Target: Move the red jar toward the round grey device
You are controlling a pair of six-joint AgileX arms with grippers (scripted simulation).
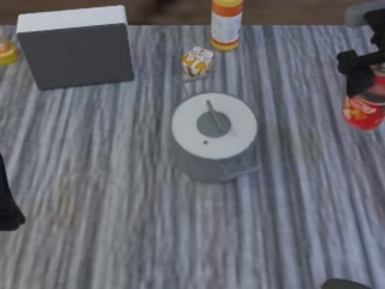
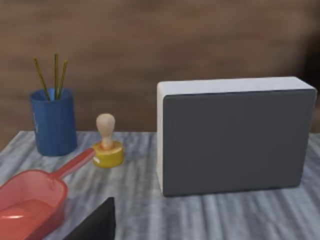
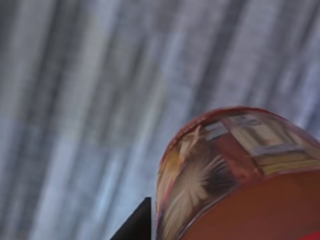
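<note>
Over at the right edge of the top view, the red jar (image 1: 363, 111) sits on the striped grey counter (image 1: 108, 198) with the right claw (image 1: 360, 71) on its upper part; whether the fingers actually clamp it cannot be told. Its red label carries yellow-white marks, and in the right wrist view the jar (image 3: 235, 170) fills the lower right of the frame, showing pale, fan-like shapes and yellowish panels, but no writing can be read.

The round grey device (image 1: 215, 135) stands near the centre of the top view, well apart from the jar, with a white ring top, a grey centre disc and a thin lever. The stretch of counter between the two holds nothing.

Just above the device lies a small orange-and-white packet (image 1: 198, 61). Beside it, at the top edge, stands an orange-capped bottle (image 1: 226, 24) with a white label; its print is illegible. A grey rectangular box (image 1: 75, 47) occupies the upper left.

The left arm (image 1: 8, 201) is parked at the left edge. Its wrist view shows the same box (image 2: 234, 136), a blue cup (image 2: 53, 121) holding thin sticks, a yellow stamp (image 2: 106, 143) with a wooden knob, and a red scoop (image 2: 37, 197).
</note>
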